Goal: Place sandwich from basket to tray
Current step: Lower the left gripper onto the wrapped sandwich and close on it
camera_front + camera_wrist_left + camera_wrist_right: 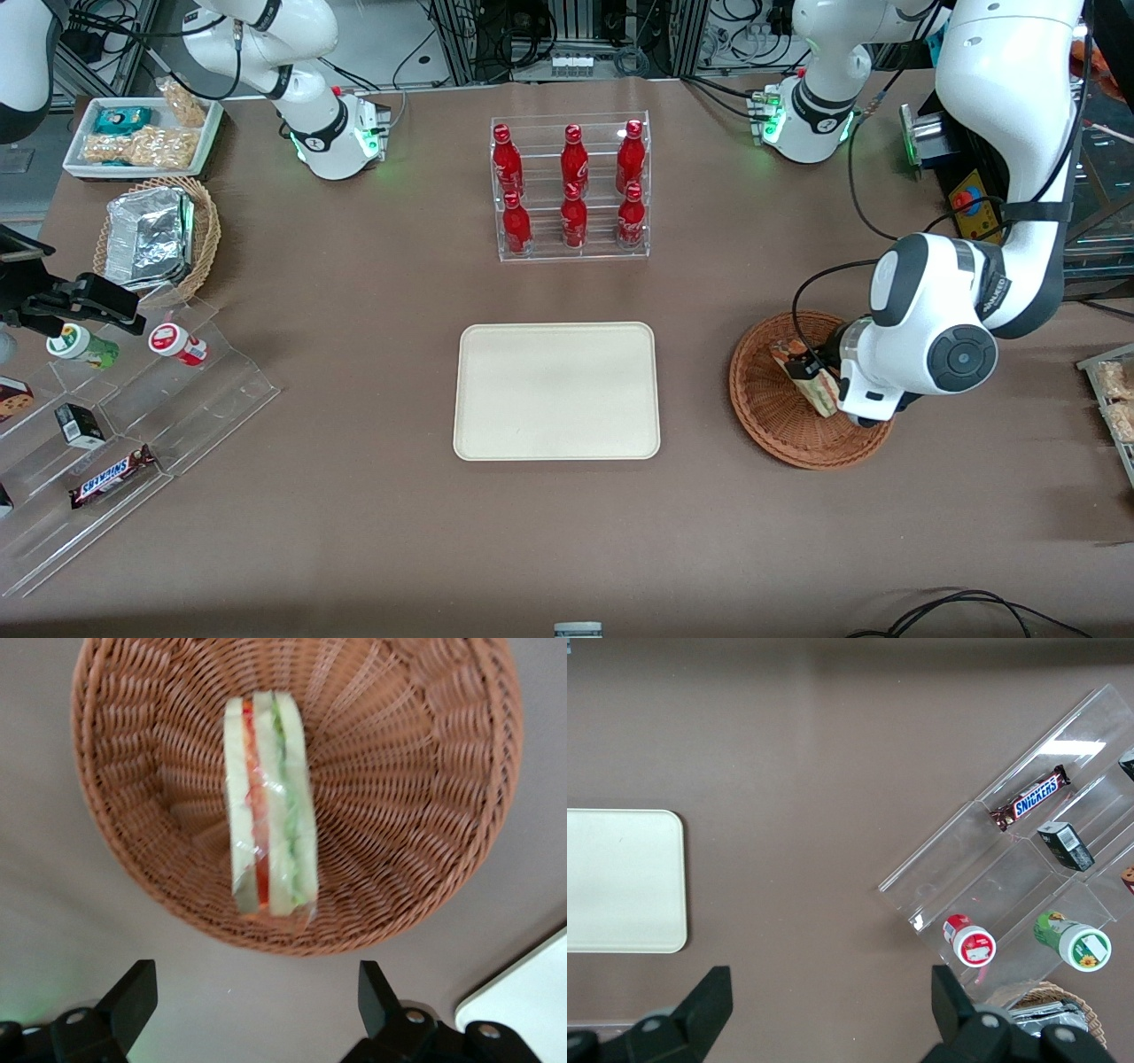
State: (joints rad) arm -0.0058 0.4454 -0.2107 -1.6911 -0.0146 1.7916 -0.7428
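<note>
Over the basket: I see the claw (252, 997) hanging above the rim of the basket (771, 416), at the working arm's end of the worktop (354, 532).
Claw state: its two dark fingers (133, 992) stand wide apart with nothing between them, and they touch neither wicker nor wrapper.
Sandwich: the sandwich (268, 815) lies inside the basket, resting on its edge against the sloping weave, its red and green filling layers turned up toward my wrist camera; clear wrap shows around it.
Sandwich from the front: I see only part of the sandwich (811, 377), since the arm's wrist covers the side of the basket farther from the tray.
Basket: round, shallow, reddish-brown wicker, sitting flat on the worktop beside the tray and well apart from it.
Tray: the tray (556, 391) is cream, rectangular, with rounded corners, flat on the worktop; nothing lies on it. One corner of it shows near the basket in my wrist view.
Bottle rack: a clear rack of red bottles (572, 186) stands farther from the front camera than the tray.
Parked arm's end, relative to the tray: a tan basket with foil containers (155, 239), and a clear stepped display (124, 425) holding a Snickers bar (112, 476) and small pots.
</note>
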